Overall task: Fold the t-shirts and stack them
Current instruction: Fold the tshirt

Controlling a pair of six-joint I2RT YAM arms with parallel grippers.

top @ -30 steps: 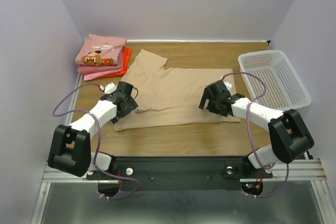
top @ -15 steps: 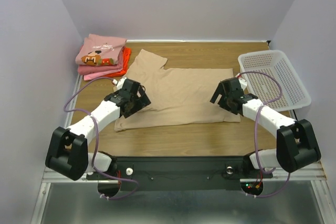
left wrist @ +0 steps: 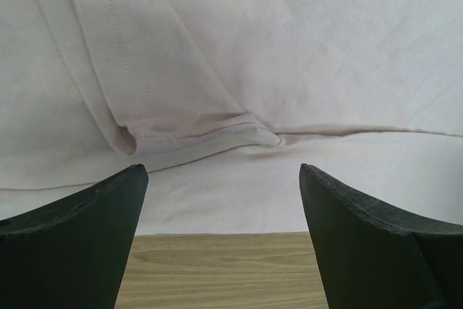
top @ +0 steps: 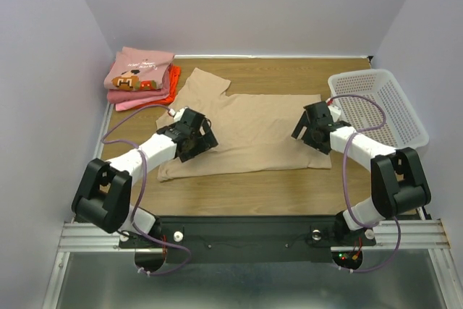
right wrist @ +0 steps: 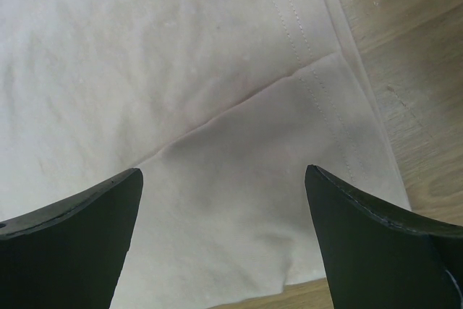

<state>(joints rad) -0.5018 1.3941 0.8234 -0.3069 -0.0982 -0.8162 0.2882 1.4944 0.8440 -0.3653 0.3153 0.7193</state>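
Observation:
The tan t-shirt (top: 253,124) lies spread on the table, partly folded, one sleeve at the back left. My left gripper (top: 197,141) is open and empty just above its near left part; the left wrist view shows a folded sleeve hem (left wrist: 181,132) and the shirt's near edge. My right gripper (top: 312,134) is open and empty above the shirt's right hem (right wrist: 318,70). A stack of folded shirts sits at the back left: the dusty pink graphic shirt (top: 137,70) on top, a lighter pink one (top: 134,98), and an orange-red one (top: 171,85) under it.
A white mesh basket (top: 376,106) stands at the right side of the table. Bare wood (top: 253,186) runs along the near edge in front of the shirt. White walls close in the sides and back.
My left gripper has moved right and forward over the shirt's left part. My right gripper has moved right and back toward the shirt's right hem. The shirt looks unmoved.

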